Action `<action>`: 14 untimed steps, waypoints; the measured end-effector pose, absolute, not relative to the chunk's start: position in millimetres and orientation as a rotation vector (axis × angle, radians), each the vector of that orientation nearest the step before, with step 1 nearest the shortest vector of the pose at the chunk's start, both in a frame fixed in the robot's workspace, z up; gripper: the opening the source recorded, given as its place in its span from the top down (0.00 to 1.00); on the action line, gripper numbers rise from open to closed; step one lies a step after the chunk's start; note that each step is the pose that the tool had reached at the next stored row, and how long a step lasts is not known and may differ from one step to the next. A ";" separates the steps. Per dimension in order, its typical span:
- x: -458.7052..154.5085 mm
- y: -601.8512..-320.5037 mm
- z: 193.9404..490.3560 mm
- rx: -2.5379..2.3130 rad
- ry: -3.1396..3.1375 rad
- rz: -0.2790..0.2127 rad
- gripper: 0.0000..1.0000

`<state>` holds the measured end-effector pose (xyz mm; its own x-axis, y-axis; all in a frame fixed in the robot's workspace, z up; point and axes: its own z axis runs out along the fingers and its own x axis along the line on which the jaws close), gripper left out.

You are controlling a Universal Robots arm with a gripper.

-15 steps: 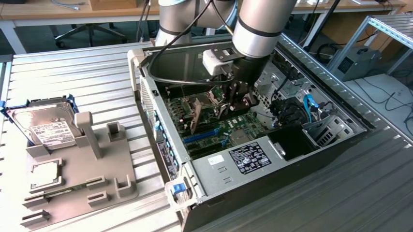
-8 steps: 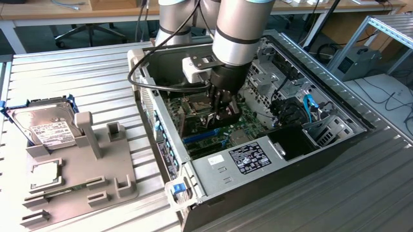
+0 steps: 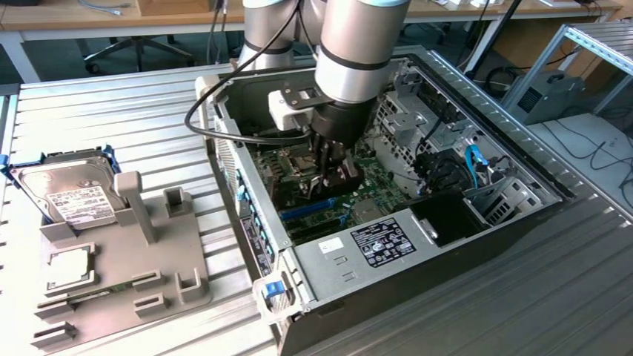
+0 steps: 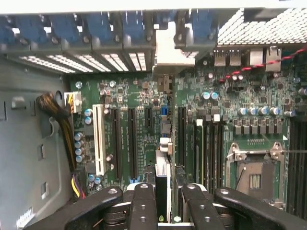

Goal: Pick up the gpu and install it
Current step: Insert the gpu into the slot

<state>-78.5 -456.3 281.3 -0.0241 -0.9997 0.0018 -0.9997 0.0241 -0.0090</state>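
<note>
So on the exterior view's left there's the grey plastic parts holder [image 3: 118, 274] on the ribbed metal bench [image 3: 129, 119], with the silver hard drive with a white label [image 3: 64, 194] parked in it. Moving right, the black tool [image 3: 331, 176] is down inside the open black PC case [image 3: 475, 222], clamped on the thin dark gpu card [image 4: 163, 184] held edge-on over the green motherboard [image 4: 144, 124]. Pickup looks done to me; it doesn't look seated in a slot yet.
</note>
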 end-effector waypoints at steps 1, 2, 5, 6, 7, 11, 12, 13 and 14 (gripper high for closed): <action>-79.8 -456.3 281.2 -2.191 2.245 -0.012 0.74; -81.0 -456.3 281.0 -2.191 2.244 -0.012 0.74; -84.5 -456.3 280.3 -2.191 2.245 -0.012 0.74; -85.3 -456.3 280.0 -2.191 2.245 -0.012 0.74; -85.6 -456.3 279.5 -2.191 2.245 -0.012 0.74; -86.0 -456.3 276.7 -2.191 2.245 -0.012 0.74; -86.4 -456.3 276.1 -2.191 2.245 -0.012 0.74; -86.9 -456.3 275.5 -2.191 2.245 -0.012 0.74; -87.7 -456.3 274.8 -2.191 2.245 -0.012 0.74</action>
